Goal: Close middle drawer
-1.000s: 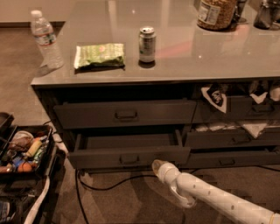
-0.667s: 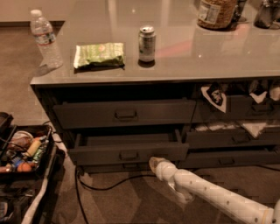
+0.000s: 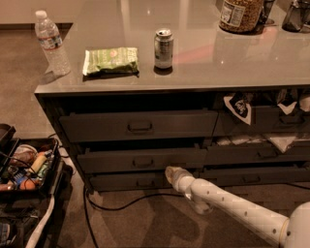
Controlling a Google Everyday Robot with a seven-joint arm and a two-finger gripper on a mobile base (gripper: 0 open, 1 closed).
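Observation:
The middle drawer is a wide dark grey front with a small dark pull handle, in the left column of the cabinet. It stands slightly out from the cabinet, with a dark gap above its front. My gripper is at the tip of the white arm, right at the lower right part of that drawer front, beside the bottom drawer. The taller top drawer sits above and is also a little out.
On the counter top stand a water bottle, a green snack bag, a can and a jar. Right-hand drawers hang open with cloths. A black bin of items and a cable lie on the floor.
My arm has moved left and in toward the cabinet. The middle drawer front has gone further in, and less of its inside shows.

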